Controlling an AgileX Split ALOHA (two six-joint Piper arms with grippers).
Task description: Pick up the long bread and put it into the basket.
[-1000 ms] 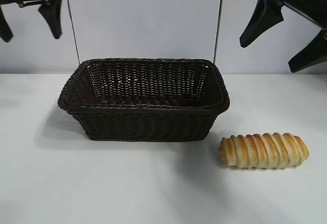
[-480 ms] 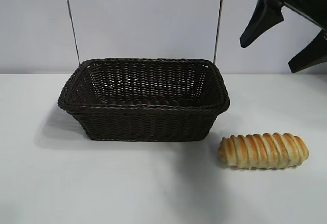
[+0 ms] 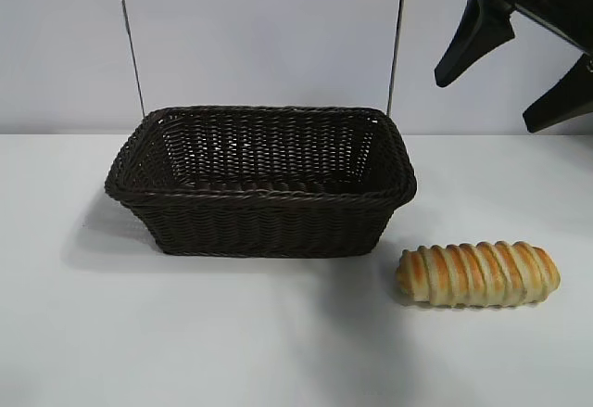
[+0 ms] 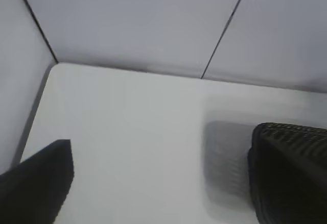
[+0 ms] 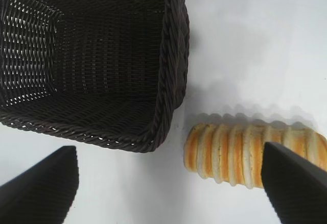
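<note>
The long bread [image 3: 478, 274] lies on the white table to the front right of the basket [image 3: 264, 194], close to its right front corner but apart from it. The basket is dark woven wicker and holds nothing. My right gripper [image 3: 485, 104] hangs open and empty high above the table, up and behind the bread. In the right wrist view the gripper [image 5: 168, 150] spans the basket's corner [image 5: 168, 81] and the bread [image 5: 240, 152]. My left gripper is out of the exterior view. Both of its fingers [image 4: 38, 183] show in the left wrist view, the right one overlapping the basket's end [image 4: 291, 173].
The white table [image 3: 139, 333] runs wide in front of and left of the basket. A pale panelled wall [image 3: 259, 36] stands right behind the basket.
The left gripper, seen at the top left one second ago, has left the exterior view. The right gripper, the bread and the basket have not moved.
</note>
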